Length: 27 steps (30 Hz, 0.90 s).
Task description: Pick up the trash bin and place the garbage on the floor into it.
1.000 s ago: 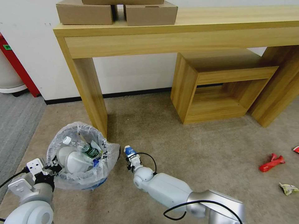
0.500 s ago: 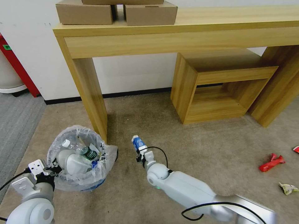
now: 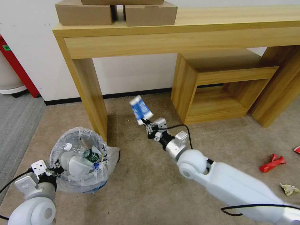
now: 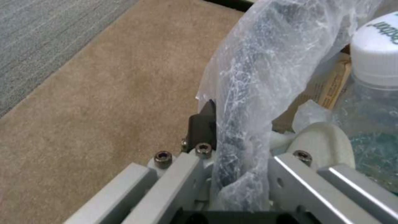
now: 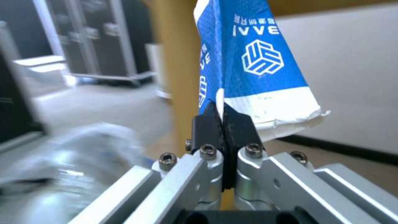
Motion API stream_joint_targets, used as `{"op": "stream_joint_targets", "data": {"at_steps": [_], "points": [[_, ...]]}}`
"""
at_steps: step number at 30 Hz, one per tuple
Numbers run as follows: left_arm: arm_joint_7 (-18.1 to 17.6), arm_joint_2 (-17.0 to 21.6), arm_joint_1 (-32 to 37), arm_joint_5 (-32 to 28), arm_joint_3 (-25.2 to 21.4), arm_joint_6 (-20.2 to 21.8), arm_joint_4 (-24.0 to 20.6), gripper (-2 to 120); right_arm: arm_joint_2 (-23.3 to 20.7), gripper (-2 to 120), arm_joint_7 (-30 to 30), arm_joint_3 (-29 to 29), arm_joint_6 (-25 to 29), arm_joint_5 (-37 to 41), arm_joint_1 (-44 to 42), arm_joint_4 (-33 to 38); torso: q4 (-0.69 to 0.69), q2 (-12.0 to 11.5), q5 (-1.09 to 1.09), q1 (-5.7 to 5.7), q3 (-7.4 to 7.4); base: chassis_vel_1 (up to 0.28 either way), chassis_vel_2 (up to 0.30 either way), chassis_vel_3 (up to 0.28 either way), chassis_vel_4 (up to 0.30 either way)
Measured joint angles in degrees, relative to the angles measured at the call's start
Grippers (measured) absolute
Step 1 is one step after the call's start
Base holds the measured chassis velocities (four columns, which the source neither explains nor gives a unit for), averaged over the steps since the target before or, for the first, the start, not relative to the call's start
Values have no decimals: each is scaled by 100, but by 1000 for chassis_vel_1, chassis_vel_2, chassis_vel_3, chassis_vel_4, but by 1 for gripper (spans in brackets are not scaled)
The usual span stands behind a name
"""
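Note:
The trash bin [image 3: 79, 159], lined with a crinkled plastic bag, sits on the beige floor [image 3: 150, 187] at my lower left. It holds a green-label bottle [image 3: 90, 153] and white paper. My left gripper [image 3: 51, 170] is shut on the bin's rim; up close, the bag-covered rim [image 4: 244, 93] runs between its fingers [image 4: 203, 124]. My right gripper [image 3: 147, 124] is raised to the right of the bin, shut on a blue-white wrapper [image 3: 140, 107], which also fills the right wrist view as the wrapper [image 5: 253, 62]. More garbage lies far right: a red wrapper [image 3: 272, 164] and a crumpled scrap [image 3: 289, 189].
A wooden table leg [image 3: 90, 93] stands right behind the bin. A wooden cube shelf [image 3: 218, 90] sits under the table at the right. Cardboard boxes [image 3: 115, 12] rest on the tabletop. Grey ribbed carpet [image 3: 15, 125] lies at the left.
My right gripper has risen and swung farther from me with the blue-white wrapper, from low beside the bin. The left gripper and bin have barely moved.

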Motion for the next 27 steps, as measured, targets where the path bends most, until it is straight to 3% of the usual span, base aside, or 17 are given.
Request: {"op": "stream_joint_targets", "data": {"at_steps": [7,14,27], "points": [[-18,-23,30,-48,-29,33,-198,1,208,0,203,-1147,-245,534,1015,534,1,0,-2,0,0,0,0,0,0],[-22,-37,100,-81,-76,34,-358,1,676,0,537,-1902,-523,862,1462,187,1,0,-2,0,0,0,0,0,0],[-13,-74,149,-98,-74,18,-520,1,1529,0,904,-2466,-718,1082,1568,-531,0,0,-2,0,0,0,0,0,0]]}}
